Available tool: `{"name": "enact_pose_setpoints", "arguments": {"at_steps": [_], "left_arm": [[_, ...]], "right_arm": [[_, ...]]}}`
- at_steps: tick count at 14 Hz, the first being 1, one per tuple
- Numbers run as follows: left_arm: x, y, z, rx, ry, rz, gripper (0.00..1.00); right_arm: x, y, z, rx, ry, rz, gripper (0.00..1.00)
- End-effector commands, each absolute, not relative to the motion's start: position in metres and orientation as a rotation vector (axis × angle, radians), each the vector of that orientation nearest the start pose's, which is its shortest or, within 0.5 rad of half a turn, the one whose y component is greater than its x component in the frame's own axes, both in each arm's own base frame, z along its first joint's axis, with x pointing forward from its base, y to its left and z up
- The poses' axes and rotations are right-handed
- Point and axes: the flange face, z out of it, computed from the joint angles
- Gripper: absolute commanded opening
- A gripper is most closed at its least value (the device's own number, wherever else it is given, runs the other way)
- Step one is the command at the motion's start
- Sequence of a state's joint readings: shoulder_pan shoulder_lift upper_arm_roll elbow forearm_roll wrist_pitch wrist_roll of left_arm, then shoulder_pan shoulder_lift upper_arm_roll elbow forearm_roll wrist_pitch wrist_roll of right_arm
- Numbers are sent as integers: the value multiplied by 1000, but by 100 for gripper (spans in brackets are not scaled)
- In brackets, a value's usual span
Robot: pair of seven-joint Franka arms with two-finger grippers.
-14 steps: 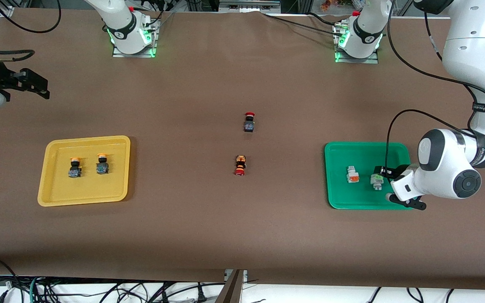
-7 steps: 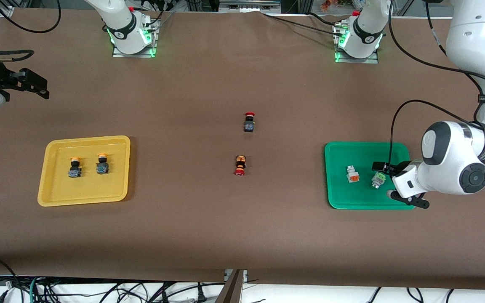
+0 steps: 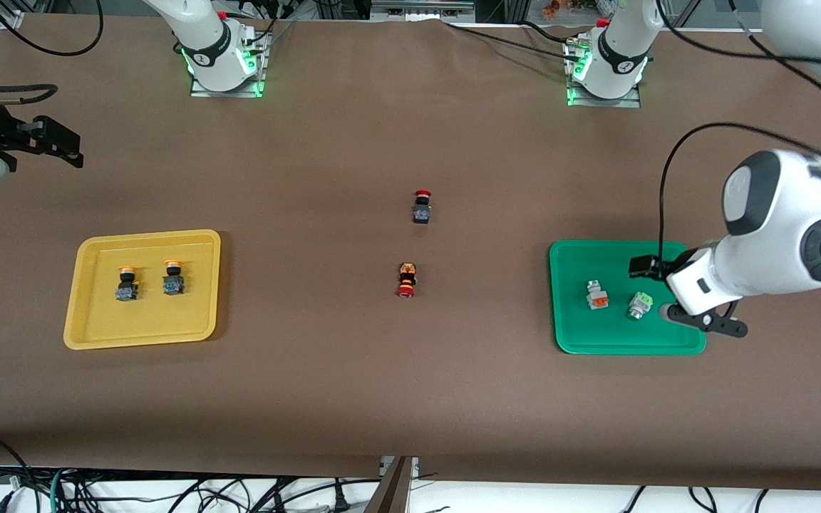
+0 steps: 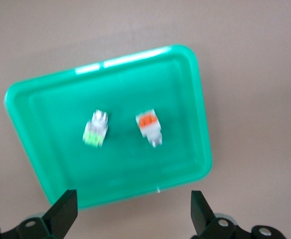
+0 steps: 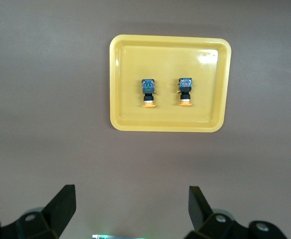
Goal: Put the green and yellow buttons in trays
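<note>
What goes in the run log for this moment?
left gripper: open, above green tray | green-tipped button, orange-tipped button: in green tray | two yellow-capped buttons: in yellow tray | right arm: waiting

My black left pincer (image 4: 130, 219) hangs spread over a glossy green plastic tray (image 3: 574, 342) holding a white-grey switch with lime-green tip (image 3: 638, 306) and, at its nine o'clock, a white-grey switch with orange tip (image 3: 596, 295). Two orange-yellow mushroom caps on dark bodies (image 5: 166, 91) lie in the shallow yellow plastic tray (image 3: 97, 335); the brown table (image 3: 382, 385) carries two red-capped black switches (image 3: 414, 242).

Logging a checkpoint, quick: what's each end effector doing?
Left end effector: open, empty, over the green tray.
Right end effector: open, empty, waiting.
</note>
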State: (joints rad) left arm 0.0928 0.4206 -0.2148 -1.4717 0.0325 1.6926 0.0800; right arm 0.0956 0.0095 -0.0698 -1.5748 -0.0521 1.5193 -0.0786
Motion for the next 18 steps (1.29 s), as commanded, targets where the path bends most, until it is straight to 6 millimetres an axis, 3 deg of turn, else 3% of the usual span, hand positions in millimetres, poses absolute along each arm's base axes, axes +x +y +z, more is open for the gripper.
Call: {"name": "enact_pose_setpoints", "arguments": {"at_steps": [1,4,6,7,9,11,18], "left_arm": [[610,-55,523,-3147,227,237,100],[564,-53,602,-3131,123,166,100],[540,-51,632,-3139,86,148,100],[535,-43,632,-3149,51,152,100],[529,-30,607,-3184,-11,179,100],[522,-30,591,-3180,-21,135,100],[525,-28,590,-3182,-26,140,100]], "right_arm": [[553,9,618,-3172,-144,106,100],[553,9,618,-3171,-146,111,100],[553,7,618,-3171,-141,109,100],[553,8,617,-3171,-144,113,100],[553,7,618,-3171,-144,111,100],[553,7,618,-3173,-144,111,100],[556,7,617,-3173,-149,116,100]]}}
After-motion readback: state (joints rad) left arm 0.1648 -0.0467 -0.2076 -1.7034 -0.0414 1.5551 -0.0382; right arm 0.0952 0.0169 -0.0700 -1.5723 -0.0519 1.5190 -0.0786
